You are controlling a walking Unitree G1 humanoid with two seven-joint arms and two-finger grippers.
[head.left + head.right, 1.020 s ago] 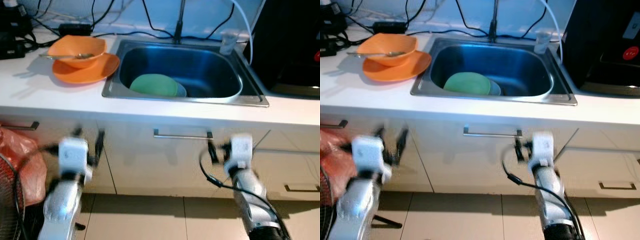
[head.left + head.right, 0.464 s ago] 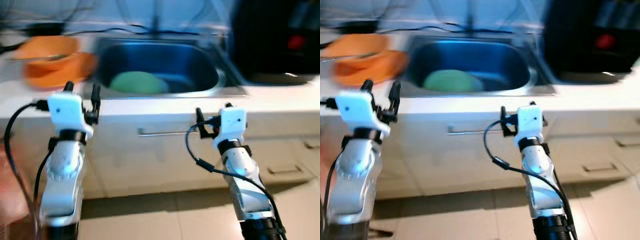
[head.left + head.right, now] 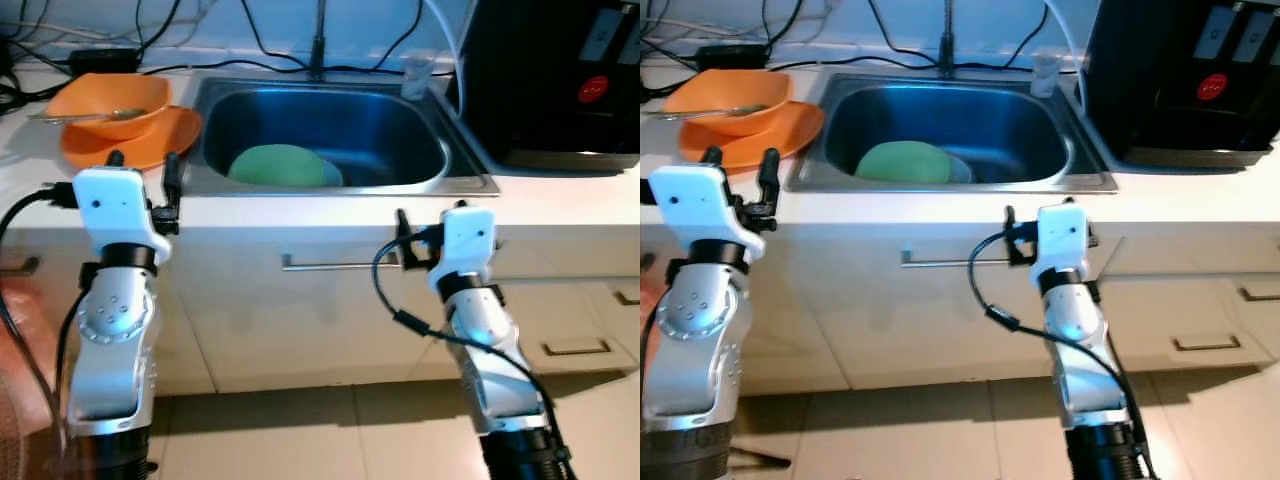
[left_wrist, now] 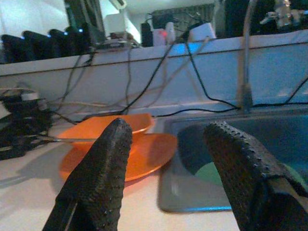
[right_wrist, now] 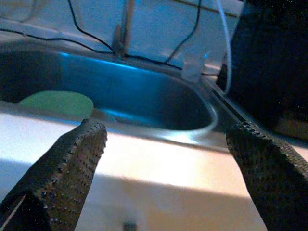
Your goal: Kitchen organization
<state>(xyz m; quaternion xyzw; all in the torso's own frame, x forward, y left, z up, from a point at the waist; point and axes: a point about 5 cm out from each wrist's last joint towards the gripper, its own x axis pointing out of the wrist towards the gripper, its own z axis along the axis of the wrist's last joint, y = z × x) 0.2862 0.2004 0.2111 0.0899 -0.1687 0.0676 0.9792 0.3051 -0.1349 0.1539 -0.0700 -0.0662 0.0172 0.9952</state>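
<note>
Both arms have come up in front of the table edge since a second ago: the left gripper (image 3: pixel 142 178) hangs spread and empty near the orange plate (image 3: pixel 128 140) and bowl (image 3: pixel 106 100), the right gripper (image 5: pixel 168 159) likewise spread, facing the sink (image 3: pixel 465 185). A green dish (image 3: pixel 277 164), probably a plate, lies in the sink. The camera has also shifted, so the reach looks about to begin.

Home kitchen, prob.: steel sink (image 3: pixel 470 180), white counter (image 3: pixel 560 205), cabinets w/ handle (image 3: pixel 335 265), orange dishes (image 3: pixel 120 130).
</note>
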